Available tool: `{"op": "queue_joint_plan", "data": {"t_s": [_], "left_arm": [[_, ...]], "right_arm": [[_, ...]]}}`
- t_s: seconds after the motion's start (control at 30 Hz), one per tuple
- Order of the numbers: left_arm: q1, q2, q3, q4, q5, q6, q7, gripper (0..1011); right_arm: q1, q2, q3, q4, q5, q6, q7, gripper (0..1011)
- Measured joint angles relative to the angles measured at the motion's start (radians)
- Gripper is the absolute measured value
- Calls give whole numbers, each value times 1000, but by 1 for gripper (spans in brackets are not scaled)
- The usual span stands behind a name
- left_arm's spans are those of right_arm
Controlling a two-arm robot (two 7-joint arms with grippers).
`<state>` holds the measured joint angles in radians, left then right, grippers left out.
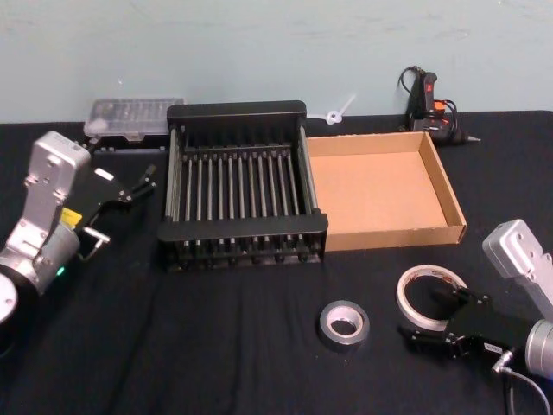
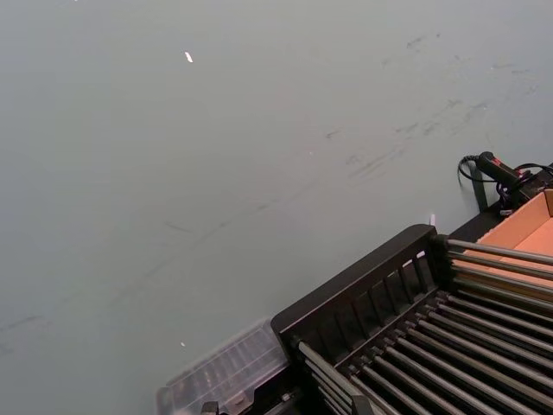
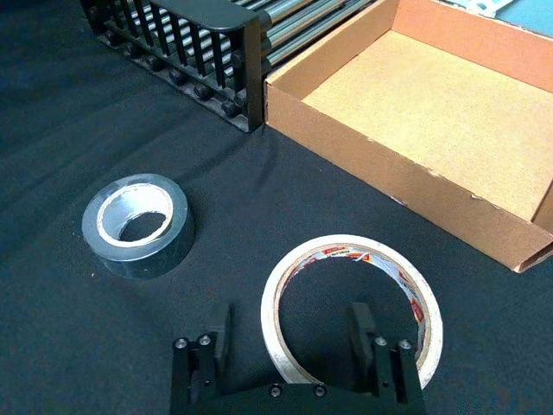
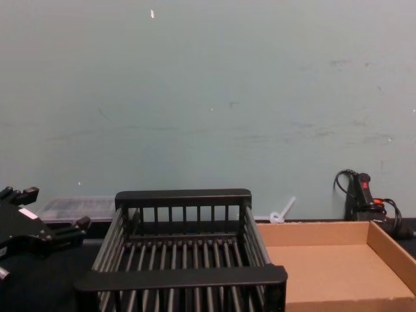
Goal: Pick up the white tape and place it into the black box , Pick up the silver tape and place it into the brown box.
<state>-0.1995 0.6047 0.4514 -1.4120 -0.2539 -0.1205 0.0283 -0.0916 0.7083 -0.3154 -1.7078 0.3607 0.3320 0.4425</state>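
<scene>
The white tape (image 1: 429, 294) (image 3: 352, 307) lies flat on the black cloth at the front right. My right gripper (image 1: 436, 316) (image 3: 289, 335) is open and low over it, one finger inside the ring and the other outside its wall. The silver tape (image 1: 344, 324) (image 3: 138, 225) lies flat just left of it, untouched. The black box (image 1: 242, 194) (image 4: 182, 276) (image 2: 415, 328) stands mid-table, with the brown box (image 1: 380, 186) (image 3: 432, 112) (image 4: 325, 260) against its right side. My left gripper (image 1: 138, 184) (image 4: 55, 208) hovers open left of the black box, holding nothing.
A clear plastic case (image 1: 134, 117) (image 2: 225, 372) sits beside the black box at the back left. A black glue gun (image 1: 428, 104) (image 4: 361, 195) with its cable and a small white piece (image 1: 337, 112) lie along the back wall.
</scene>
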Motion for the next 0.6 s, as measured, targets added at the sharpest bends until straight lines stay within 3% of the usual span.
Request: {"op": "queue_joint_plan", "data": {"t_s": [0.23, 0.43, 0.6], "left_arm": [[0, 0, 0, 0, 0, 0, 0, 1001], [0, 0, 0, 0, 0, 0, 0, 1001], [0, 0, 0, 0, 0, 0, 0, 1001]], "right_arm": [[0, 0, 0, 0, 0, 0, 0, 748], [0, 0, 0, 0, 0, 0, 0, 509], [0, 0, 0, 0, 0, 0, 0, 366]]}}
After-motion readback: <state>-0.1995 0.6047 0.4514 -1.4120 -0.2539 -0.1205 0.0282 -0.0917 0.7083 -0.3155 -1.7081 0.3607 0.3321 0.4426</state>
